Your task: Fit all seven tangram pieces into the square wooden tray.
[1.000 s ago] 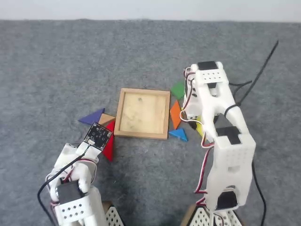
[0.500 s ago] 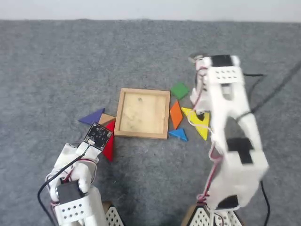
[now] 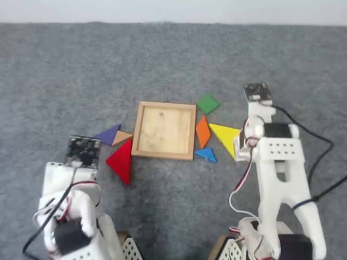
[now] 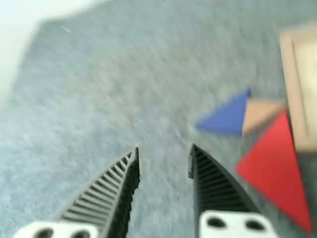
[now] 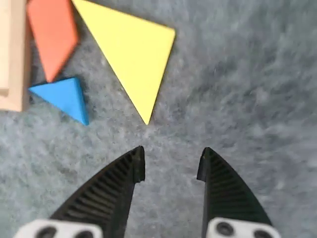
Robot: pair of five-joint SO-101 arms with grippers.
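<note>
Left gripper [image 4: 163, 153] hangs partly spread left of the red triangle [image 4: 275, 166], right gripper [image 5: 171, 156] spread too, just near of the yellow triangle [image 5: 130, 54] (wooden tray [image 3: 162, 155] between those triangles).

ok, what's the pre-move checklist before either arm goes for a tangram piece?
1. Space in the tray: empty, ok.
2. All seven pieces in sight: ok. The green square, orange parallelogram, yellow triangle and light blue triangle lie on one side of it. The dark blue triangle, tan piece and red triangle lie on the other.
3. The left gripper open, empty: ok.
4. The right gripper open, empty: ok.
5. Tan piece clear of its neighbours: cannot tell, they crowd together.
</note>
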